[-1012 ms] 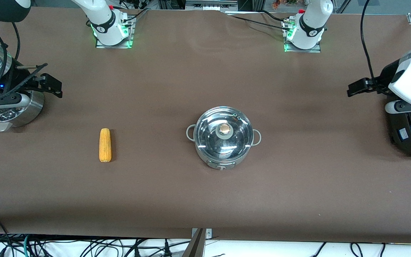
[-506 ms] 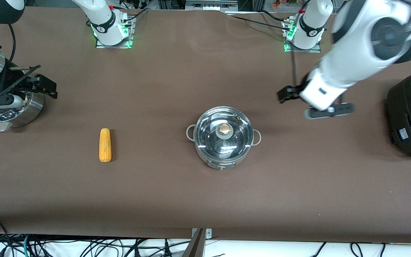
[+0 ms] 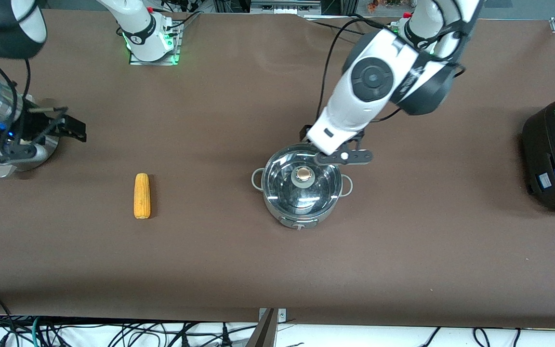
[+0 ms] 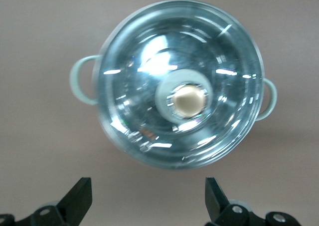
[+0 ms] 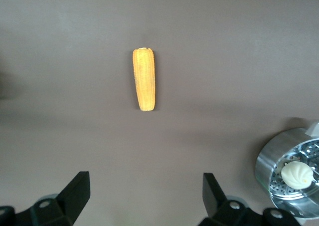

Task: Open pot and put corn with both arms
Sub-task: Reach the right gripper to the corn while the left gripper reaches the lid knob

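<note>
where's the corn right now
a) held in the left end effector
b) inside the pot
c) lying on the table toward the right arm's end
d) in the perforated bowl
c: the corn lies bare on the table, apart from the pot, whose lid is on.

Our left arm reaches out from its base with its wrist bent down, and our left gripper (image 4: 145, 203) hangs in the air, jaws spread wide and empty. Our right gripper (image 5: 144, 201) hovers at our right arm's end of the bench, jaws likewise apart.
</note>
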Available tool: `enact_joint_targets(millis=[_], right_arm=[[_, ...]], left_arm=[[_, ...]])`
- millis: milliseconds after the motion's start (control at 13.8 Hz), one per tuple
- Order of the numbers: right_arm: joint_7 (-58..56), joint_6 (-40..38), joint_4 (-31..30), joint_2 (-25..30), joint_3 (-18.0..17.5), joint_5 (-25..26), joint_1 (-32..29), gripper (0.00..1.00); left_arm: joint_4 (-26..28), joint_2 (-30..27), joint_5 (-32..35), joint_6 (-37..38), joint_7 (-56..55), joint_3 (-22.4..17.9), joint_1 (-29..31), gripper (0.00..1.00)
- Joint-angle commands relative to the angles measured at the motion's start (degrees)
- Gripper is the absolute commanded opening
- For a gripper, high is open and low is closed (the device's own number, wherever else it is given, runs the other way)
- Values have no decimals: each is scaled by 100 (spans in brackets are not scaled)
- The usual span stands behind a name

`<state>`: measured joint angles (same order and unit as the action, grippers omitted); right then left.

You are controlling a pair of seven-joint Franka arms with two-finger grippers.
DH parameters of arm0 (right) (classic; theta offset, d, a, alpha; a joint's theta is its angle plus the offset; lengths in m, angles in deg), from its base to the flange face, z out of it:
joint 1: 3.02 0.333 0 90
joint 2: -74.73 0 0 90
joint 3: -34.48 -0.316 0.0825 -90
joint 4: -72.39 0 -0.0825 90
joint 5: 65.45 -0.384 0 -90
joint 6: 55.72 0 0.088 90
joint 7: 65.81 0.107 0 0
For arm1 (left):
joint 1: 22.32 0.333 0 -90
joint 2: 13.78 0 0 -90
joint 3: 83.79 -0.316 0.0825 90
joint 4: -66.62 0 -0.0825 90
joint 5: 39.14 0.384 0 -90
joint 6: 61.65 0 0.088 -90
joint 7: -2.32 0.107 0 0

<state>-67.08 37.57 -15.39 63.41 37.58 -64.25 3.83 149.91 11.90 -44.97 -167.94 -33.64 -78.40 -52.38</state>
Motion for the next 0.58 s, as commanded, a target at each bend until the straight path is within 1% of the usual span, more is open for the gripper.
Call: enact_joint_targets(millis=[0, 72, 217, 361, 506], right_arm=[[-110, 634, 112, -475, -20, -23, -236, 100], [-110, 829, 103, -677, -20, -49, -288, 100], [-102, 1600, 7, -1230, -46, -76, -237, 100], [-102, 2435, -169, -1827, -98, -85, -193, 100], [-102, 2676, -257, -2093, -230, -85, -175, 100]], left_arm=[[-384, 534, 231, -295, -33, -73, -158, 100], [-384, 605, 240, -444, -33, -73, -176, 100], [-454, 736, 345, -534, 28, -82, -272, 100], [-761, 956, 407, -534, 72, -82, -281, 100], [-1016, 1219, 416, -534, 55, -100, -360, 100]])
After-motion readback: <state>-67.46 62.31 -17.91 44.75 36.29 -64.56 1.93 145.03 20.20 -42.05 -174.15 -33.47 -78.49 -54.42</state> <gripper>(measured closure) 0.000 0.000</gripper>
